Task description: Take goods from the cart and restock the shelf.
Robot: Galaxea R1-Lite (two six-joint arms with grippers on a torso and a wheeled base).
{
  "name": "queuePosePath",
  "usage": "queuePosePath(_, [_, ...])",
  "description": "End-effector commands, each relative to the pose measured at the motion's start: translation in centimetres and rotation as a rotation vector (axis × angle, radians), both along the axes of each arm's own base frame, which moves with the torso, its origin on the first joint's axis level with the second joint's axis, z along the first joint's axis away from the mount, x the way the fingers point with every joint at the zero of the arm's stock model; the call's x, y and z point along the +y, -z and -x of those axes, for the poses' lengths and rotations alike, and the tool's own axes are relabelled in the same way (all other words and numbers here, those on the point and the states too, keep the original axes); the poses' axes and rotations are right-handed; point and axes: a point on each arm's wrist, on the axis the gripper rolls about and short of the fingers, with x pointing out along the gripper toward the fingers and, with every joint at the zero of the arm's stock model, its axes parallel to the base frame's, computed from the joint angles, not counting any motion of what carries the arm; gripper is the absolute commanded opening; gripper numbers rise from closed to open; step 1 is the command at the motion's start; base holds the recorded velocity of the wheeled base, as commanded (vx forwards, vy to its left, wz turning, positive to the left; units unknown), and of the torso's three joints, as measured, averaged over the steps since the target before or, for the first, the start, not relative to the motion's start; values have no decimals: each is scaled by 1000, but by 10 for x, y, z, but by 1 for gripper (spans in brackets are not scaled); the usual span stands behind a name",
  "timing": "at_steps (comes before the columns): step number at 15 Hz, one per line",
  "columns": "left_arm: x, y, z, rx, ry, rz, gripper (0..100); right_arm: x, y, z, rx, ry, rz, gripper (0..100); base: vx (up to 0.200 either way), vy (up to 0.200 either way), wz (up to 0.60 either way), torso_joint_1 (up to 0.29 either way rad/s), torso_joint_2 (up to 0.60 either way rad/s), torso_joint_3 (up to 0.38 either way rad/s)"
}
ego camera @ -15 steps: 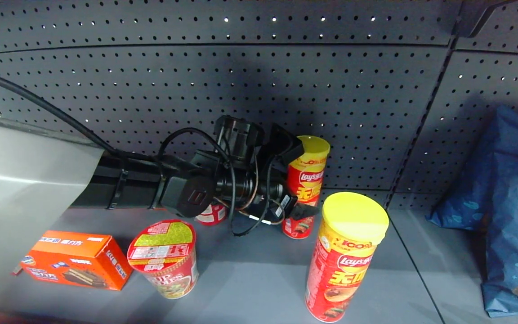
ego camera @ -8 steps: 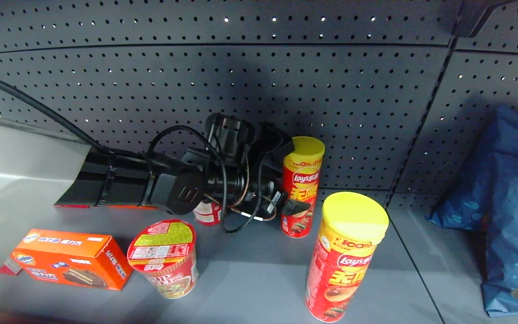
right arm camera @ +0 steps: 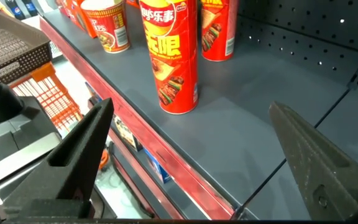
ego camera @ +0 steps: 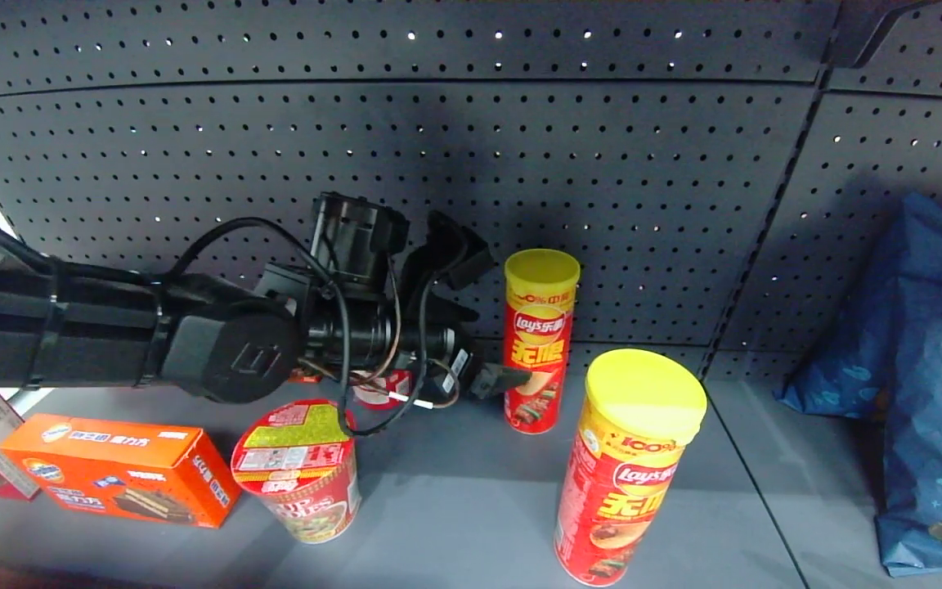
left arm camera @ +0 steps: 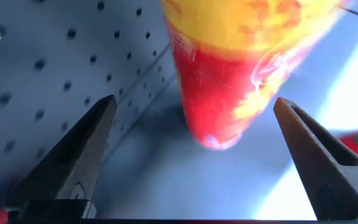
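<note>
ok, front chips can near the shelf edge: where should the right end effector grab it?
Probably mid-body on the front chips can, below its yellow lid, coming in level from the open front of the shelf. It stands upright, a tall round tube with free space either side; the pegboard closes off the back. The right end effector faces it, jaws open.

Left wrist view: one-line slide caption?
Open left gripper framing the upright chip can standing on the shelf beside the pegboard back.
</note>
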Motion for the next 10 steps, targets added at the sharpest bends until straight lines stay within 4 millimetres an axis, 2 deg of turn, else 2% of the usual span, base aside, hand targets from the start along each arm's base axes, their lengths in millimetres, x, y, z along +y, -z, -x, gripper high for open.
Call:
queuePosePath(1, [16, -17, 29, -23, 3, 13, 100, 2, 0, -3, 16, -1, 8, 100, 0, 0, 0, 0, 0, 0])
queuePosePath(3, [26, -25, 44, -35, 1, 21, 100, 5, -6, -11, 34, -1, 17, 100, 0, 0, 0, 0, 0, 0])
queuePosePath(4, [26, -26, 44, -37, 1, 22, 100, 6, -6, -11, 35, 1, 18, 100, 0, 0, 0, 0, 0, 0])
queuePosePath(6, [35, -39, 57, -69, -5, 42, 100, 15, -21, -30, 61, 13, 34, 100, 0, 0, 0, 0, 0, 0])
queuePosePath(10, [39, -35, 61, -67, -65, 15, 100, 27, -35, -61, 103, 144, 71, 100, 0, 0, 0, 0, 0, 0])
